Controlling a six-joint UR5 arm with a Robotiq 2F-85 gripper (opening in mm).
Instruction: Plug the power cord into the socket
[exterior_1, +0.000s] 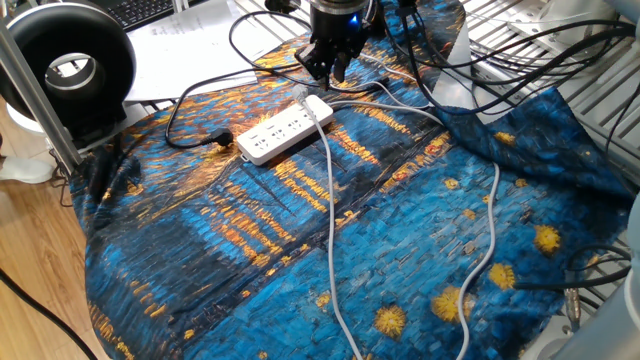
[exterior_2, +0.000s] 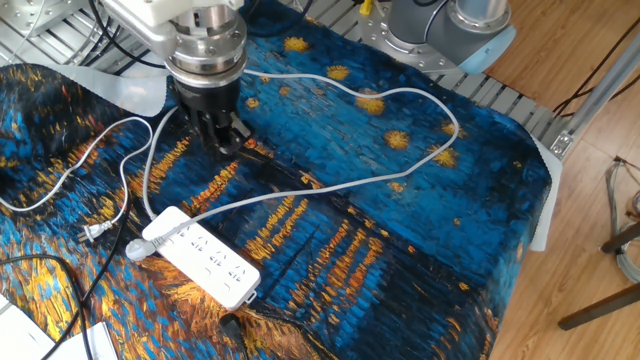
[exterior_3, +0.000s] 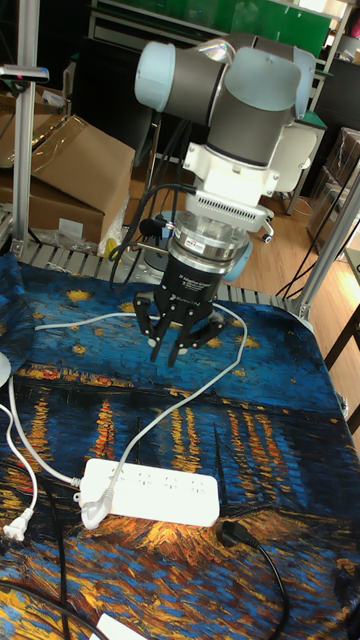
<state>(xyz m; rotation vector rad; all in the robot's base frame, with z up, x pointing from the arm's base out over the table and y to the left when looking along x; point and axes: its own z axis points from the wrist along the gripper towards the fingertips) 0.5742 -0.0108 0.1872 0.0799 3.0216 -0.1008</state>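
Observation:
The socket (exterior_1: 285, 131) (exterior_2: 205, 258) (exterior_3: 150, 492) is a white power strip lying flat on the blue-and-gold cloth. The pale power cord (exterior_1: 331, 230) (exterior_2: 340, 185) (exterior_3: 160, 420) snakes across the cloth. Its round grey plug (exterior_2: 135, 248) (exterior_3: 90, 515) rests at the strip's end; I cannot tell whether it is seated in an outlet. My gripper (exterior_1: 328, 72) (exterior_2: 225, 138) (exterior_3: 172, 352) hangs above the cloth just behind that end. Its fingers are closing with nothing between them, apart from the cord and the strip.
A black cable with a black plug (exterior_1: 222, 137) (exterior_3: 235, 535) lies by the strip's other end. A white two-prong plug (exterior_2: 90, 232) lies on the cloth nearby. A black round fan (exterior_1: 70, 65) and papers sit past the cloth's edge. Dark cables (exterior_1: 520, 80) trail at the back.

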